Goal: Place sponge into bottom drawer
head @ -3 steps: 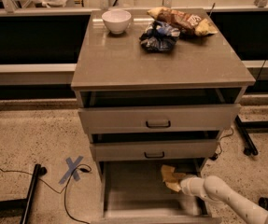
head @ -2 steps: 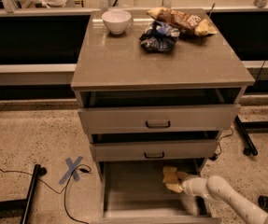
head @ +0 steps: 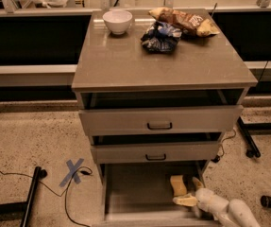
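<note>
The pale yellow sponge (head: pixel 177 185) lies on the flat grey floor of the pulled-out bottom drawer (head: pixel 135 193), near its right side. My gripper (head: pixel 190 194) is low in the drawer just right of the sponge, at the end of my white arm, which comes in from the lower right. Its cream-yellow fingers (head: pixel 184 201) are spread open. One finger lies in front of the sponge and the other to its right. The sponge rests on the drawer floor.
The two upper drawers (head: pixel 159 119) stand slightly open above it. On the cabinet top are a white bowl (head: pixel 117 21), a blue bag (head: pixel 160 36) and a yellow-brown chip bag (head: pixel 184 21). A blue tape cross (head: pixel 73 171) and cables lie on the floor at left.
My gripper has drawn back a little toward the lower right and its fingers have spread. The sponge stays on the drawer floor.
</note>
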You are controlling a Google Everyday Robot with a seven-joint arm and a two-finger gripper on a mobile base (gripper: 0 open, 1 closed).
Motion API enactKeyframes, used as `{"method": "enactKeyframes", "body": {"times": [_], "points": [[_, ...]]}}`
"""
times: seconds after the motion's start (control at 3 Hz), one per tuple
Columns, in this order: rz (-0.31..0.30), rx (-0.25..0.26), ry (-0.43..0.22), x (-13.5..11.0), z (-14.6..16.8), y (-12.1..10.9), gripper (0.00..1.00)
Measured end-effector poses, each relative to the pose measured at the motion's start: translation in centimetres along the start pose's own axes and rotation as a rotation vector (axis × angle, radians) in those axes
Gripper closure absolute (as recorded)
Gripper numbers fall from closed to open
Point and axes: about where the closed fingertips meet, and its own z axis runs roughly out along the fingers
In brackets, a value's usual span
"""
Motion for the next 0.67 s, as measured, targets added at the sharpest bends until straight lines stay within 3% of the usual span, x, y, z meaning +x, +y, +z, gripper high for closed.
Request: {"method": "enactKeyframes", "body": {"times": [0.33, 0.67], "points": [[0.127, 0.022, -0.112, 0.34, -5.37, -2.58, 0.0], [0.127, 0.021, -0.112, 0.34, -5.37, -2.58, 0.0]]}}
